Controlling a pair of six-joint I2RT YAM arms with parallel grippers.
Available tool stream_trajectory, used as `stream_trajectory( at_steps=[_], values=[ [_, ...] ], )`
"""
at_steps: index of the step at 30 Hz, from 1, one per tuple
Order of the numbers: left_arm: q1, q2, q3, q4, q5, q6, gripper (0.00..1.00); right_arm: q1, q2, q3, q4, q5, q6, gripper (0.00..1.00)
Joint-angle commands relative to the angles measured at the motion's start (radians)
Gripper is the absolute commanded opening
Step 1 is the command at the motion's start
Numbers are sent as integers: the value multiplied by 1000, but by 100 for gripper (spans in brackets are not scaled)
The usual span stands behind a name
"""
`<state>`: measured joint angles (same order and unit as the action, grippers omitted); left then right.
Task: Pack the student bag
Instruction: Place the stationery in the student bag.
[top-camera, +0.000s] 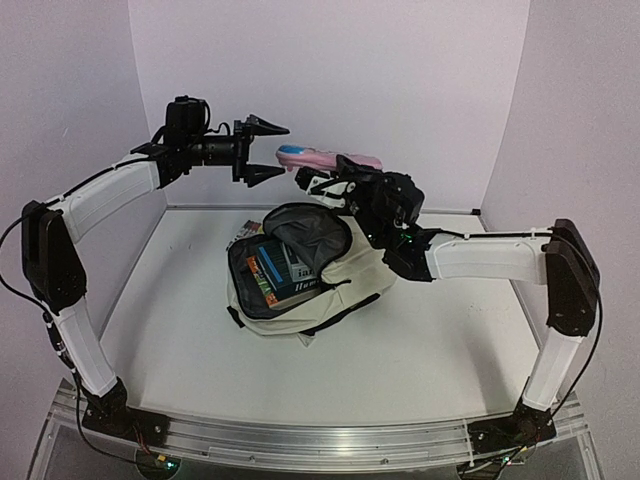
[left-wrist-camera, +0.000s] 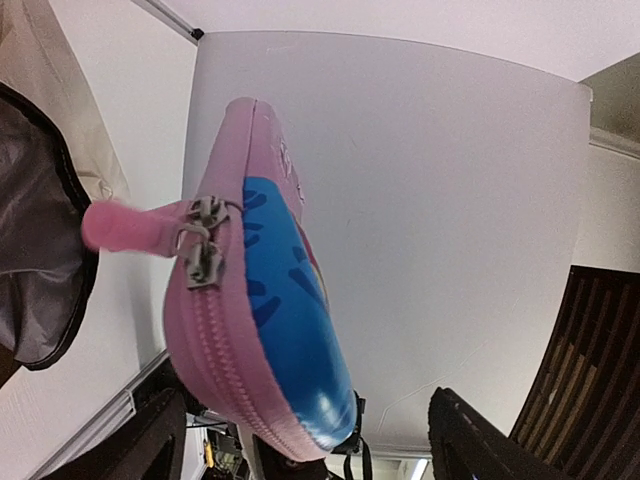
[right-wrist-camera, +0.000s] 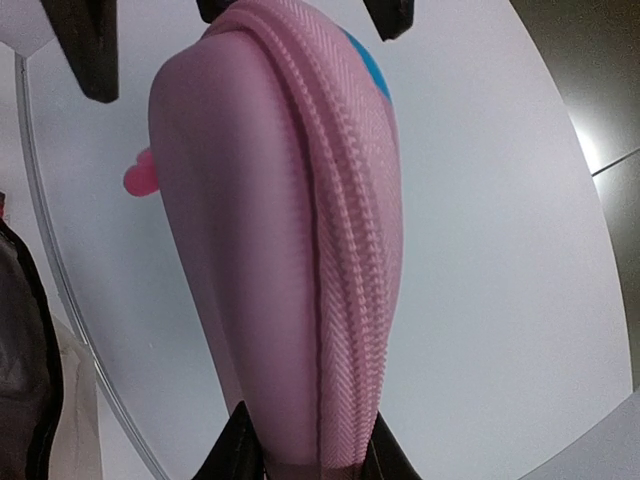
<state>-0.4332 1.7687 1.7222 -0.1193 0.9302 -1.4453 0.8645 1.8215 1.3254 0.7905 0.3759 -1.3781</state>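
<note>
On the white table's (top-camera: 430, 340) middle lies the open cream fabric backpack (top-camera: 355, 278), just below the right gripper (top-camera: 322, 181) pinching a pink oval pencil case (top-camera: 335, 158) between the left gripper's (top-camera: 279, 151) wide jaws.

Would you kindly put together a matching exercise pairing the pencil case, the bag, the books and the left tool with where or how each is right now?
Things:
1. pink pencil case
2. student bag
3. books
4. left tool

Places or states:
A. open, at the case's free end
B. inside the open compartment
C. lying unzipped on the table
D. gripped in mid-air by the right tool

Pairs: 1-D, 2-C, 3-B, 4-A
</note>
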Motion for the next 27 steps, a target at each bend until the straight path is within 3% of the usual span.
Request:
stream_trajectory(
  at_steps=[1,5,17,24,27],
  values=[
    [-1,9,20,85,64,-37,77,11,35,22,161,-5,-85,0],
    [1,15,-9,149,80,-80,63,20,64,25,199,-18,-120,1],
    [21,50,-40,171,105,-139,58,28,102,38,255,-37,-156,1],
    [32,44,-60,154,108,-113,39,39,94,19,285,-52,-167,3],
    [34,36,-66,134,104,-89,36,45,86,4,293,-55,-175,3]
  ],
)
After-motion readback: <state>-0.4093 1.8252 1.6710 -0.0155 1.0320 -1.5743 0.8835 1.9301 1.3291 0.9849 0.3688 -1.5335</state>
